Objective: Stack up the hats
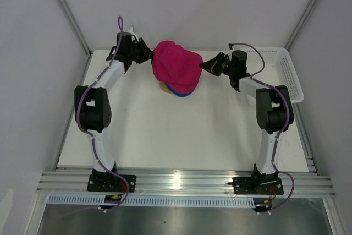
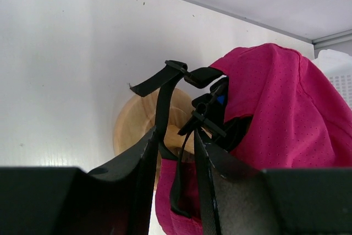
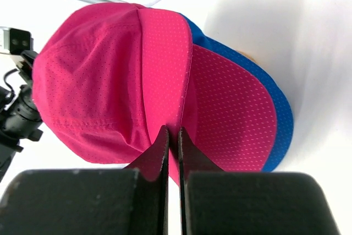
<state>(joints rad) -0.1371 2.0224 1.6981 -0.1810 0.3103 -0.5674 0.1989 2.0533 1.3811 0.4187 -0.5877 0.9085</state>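
Black fingers of the right pincer are pressed almost together, pinching the brim edge of the upper pink hat. Just beneath that brim shows the brim of the lower pink hat, and under it the brim of the blue hat; the three brims point the same way and fan out slightly. At the opposite side, the left pincer sits at the back of the upper pink hat with a narrow gap between its fingers. The hat's black strap runs down through that gap, but I cannot tell whether the fingers actually clamp it. Behind the strap, the round top of the wooden stand shows under the hats. From above, the pile sits at the far middle of the white desk, between the two arms. A white mesh basket stands at the desk's far right edge, beyond the right arm
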